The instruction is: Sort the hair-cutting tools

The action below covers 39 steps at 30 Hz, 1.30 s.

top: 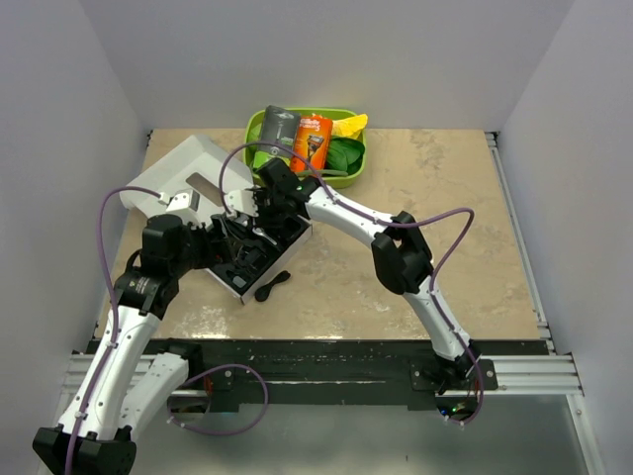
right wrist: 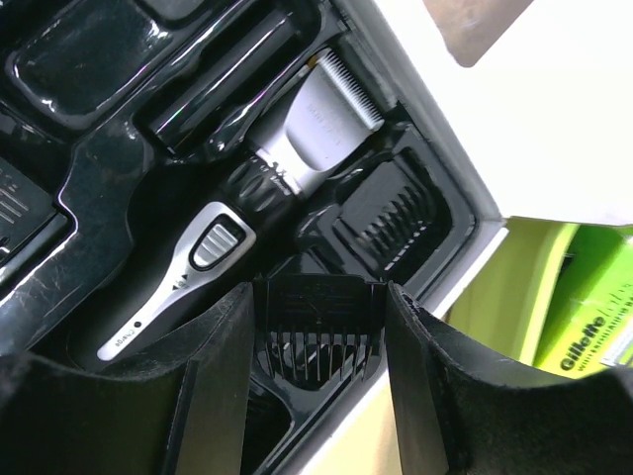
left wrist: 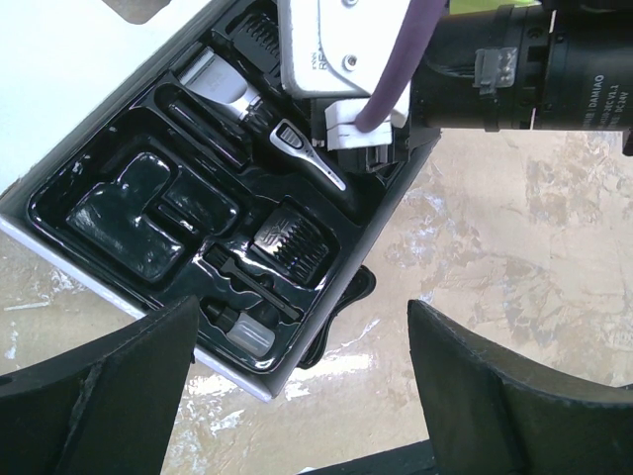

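An open white box holds a black moulded tray (top: pixel 247 259). The slim black clipper (right wrist: pixel 259 193) with its silver blade head lies in the tray and also shows in the left wrist view (left wrist: pixel 259 111). My right gripper (right wrist: pixel 318 297) is shut on a small black guide comb (right wrist: pixel 316 341), held just over the tray beside the clipper. Another comb (left wrist: pixel 287 237) sits in a tray slot. A small black curved piece (top: pixel 272 287) lies on the table against the box's near edge. My left gripper (left wrist: pixel 302 396) is open and empty above that edge.
The box lid (top: pixel 188 173) lies open at the back left. A green bin (top: pixel 348 170) behind the box holds the orange razor package (top: pixel 313 141) and a grey-and-green one (top: pixel 277 127). The right arm (left wrist: pixel 514 59) reaches across above the tray.
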Motion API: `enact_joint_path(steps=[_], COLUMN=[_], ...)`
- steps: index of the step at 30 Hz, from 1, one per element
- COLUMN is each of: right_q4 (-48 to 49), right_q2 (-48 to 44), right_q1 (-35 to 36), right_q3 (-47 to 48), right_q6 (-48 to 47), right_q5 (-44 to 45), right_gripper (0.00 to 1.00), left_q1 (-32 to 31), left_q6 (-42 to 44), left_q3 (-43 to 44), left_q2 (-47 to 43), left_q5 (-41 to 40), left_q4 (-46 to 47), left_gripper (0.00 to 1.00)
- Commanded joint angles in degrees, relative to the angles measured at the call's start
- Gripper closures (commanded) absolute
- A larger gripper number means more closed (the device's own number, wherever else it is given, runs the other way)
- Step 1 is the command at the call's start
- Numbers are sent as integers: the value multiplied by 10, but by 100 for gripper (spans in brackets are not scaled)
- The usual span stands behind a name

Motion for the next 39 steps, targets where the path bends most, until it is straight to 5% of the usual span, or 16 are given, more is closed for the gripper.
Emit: enact_joint_path(steps=[1,27,39], right_q4=[-7,0,47], right_q2=[2,-46,-167], right_q1=[-2,-2,-1], right_q3=[17,-5,-82], right_q6=[-13,25,179], right_q5=[3,-22,-19], right_gripper=[51,32,32], left_q1=[-2,-2,-2], left_q6=[6,0,7], left_q3=[8,4,31], left_q2=[1,-7,-2], left_q5=[9,9,-10], left_q4=[19,19,19], left_gripper=[9,9,9])
